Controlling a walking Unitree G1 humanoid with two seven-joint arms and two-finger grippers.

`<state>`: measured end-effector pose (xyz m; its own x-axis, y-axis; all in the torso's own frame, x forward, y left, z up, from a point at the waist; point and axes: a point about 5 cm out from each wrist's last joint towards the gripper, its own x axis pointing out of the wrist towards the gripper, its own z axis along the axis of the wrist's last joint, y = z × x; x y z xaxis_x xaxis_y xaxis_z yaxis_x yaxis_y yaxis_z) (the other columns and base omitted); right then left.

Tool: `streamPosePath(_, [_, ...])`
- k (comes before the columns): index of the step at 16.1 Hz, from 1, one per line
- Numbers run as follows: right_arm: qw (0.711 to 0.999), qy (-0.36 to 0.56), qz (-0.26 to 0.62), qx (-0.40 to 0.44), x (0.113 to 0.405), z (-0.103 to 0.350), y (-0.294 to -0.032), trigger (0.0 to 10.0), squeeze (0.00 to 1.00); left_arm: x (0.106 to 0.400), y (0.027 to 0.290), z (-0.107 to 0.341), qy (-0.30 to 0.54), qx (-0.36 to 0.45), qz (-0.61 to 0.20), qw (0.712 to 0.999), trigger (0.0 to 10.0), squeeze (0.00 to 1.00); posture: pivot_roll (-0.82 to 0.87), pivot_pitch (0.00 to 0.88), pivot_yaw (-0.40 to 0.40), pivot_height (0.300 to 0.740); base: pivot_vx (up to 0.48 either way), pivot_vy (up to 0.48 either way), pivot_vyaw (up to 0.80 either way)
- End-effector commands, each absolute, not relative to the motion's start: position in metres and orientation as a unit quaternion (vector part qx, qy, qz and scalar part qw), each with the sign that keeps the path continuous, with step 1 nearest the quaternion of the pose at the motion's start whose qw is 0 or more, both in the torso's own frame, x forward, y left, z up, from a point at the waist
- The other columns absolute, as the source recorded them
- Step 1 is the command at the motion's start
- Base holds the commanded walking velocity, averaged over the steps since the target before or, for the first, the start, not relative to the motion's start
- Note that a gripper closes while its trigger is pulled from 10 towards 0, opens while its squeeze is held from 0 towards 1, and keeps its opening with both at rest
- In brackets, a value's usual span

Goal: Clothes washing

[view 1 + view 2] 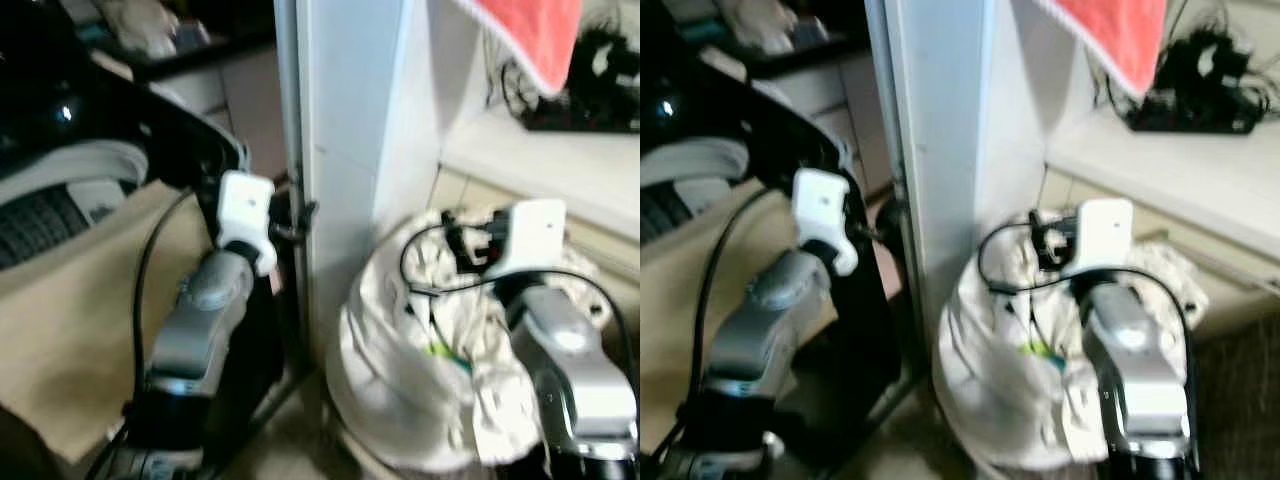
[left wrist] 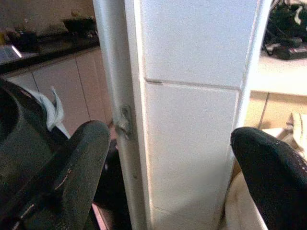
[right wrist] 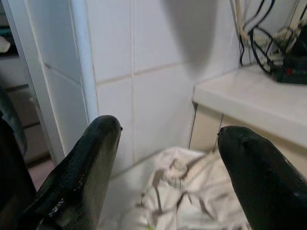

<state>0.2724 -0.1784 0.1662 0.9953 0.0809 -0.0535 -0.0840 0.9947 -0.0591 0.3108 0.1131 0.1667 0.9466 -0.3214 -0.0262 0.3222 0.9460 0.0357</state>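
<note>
Both grippers empty, fingers spread wide: right gripper (image 3: pixel 165 167) hovers over white laundry (image 1: pixel 430 350) heaped in a basket beside the tiled pillar (image 1: pixel 350 150), likely lining up a grab; left gripper (image 2: pixel 172 172) faces the pillar.

Crumpled white cloth laundry (image 1: pixel 430 340), glossy white tiled pillar (image 2: pixel 192 120), matt black rubbery fingers (image 3: pixel 81 177)

The right arm (image 1: pixel 570 370) hides part of the white laundry heap (image 1: pixel 420 370).
</note>
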Motion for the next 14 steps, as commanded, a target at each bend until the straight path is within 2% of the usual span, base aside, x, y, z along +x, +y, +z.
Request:
streamPosePath(1, [0.998,0.021,0.050,-0.025,0.2729,0.1681,-0.1733,10.0,0.00,0.3123,0.1227,0.1690,0.005,0.023,-0.150,0.988,10.0,0.00,-0.11,0.000,0.018,0.740,0.296,0.000,0.00])
streamPosePath(6, [0.999,0.029,0.034,-0.023,0.2701,0.1650,-0.1787,10.0,0.00,0.3095,0.1149,0.1634,0.012,0.023,-0.170,0.985,10.0,0.00,-0.12,0.000,0.027,0.740,0.057,0.000,0.00])
streamPosePath(8, [0.999,0.033,0.032,-0.020,0.2694,0.1647,-0.1791,10.0,0.00,0.3102,0.1144,0.1644,0.009,0.023,-0.172,0.985,10.0,0.00,-0.12,0.000,0.029,0.740,0.000,0.330,0.00])
streamPosePath(14, [0.999,0.034,0.029,-0.015,0.2691,0.1646,-0.1794,10.0,0.00,0.3120,0.1140,0.1650,0.007,0.025,-0.174,0.984,10.0,0.00,-0.12,0.000,0.032,0.740,0.000,0.388,-0.58])
